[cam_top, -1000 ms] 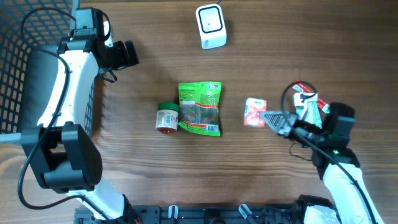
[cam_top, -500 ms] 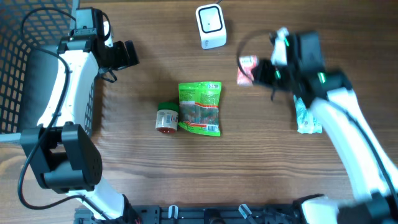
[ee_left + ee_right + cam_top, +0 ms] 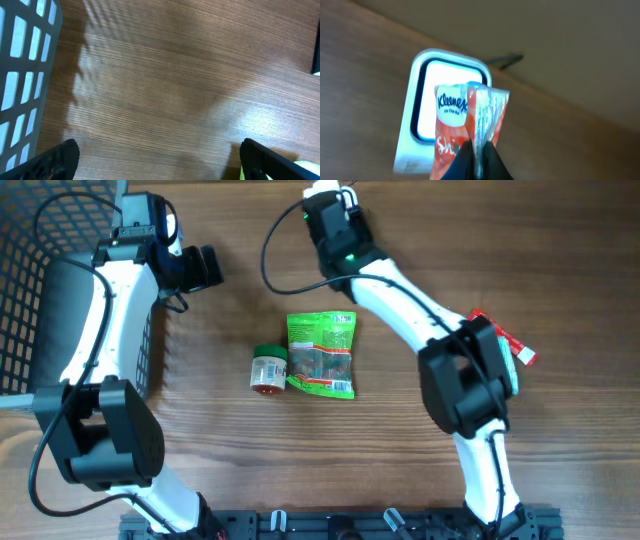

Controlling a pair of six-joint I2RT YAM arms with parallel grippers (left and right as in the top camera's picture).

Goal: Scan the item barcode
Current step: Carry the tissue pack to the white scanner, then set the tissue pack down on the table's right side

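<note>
Our right gripper [image 3: 479,156] is clamped on the Kleenex pack [image 3: 470,120] by its edge. It holds the pack at the table's twelve o'clock, facing the scanner [image 3: 426,112], presumably to show it the barcode. Our left gripper [image 3: 205,268] waits wide open at ten o'clock, out of the way.

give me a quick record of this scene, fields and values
right fingers: shut on kleenex pack, held in front of the scanner
scanner: at far edge of table, lit window behind the pack
left fingers: open, empty, over bare wood beside basket
on table: green snack bag, small jar just left of it
scan: pack presented, result not visible
</note>
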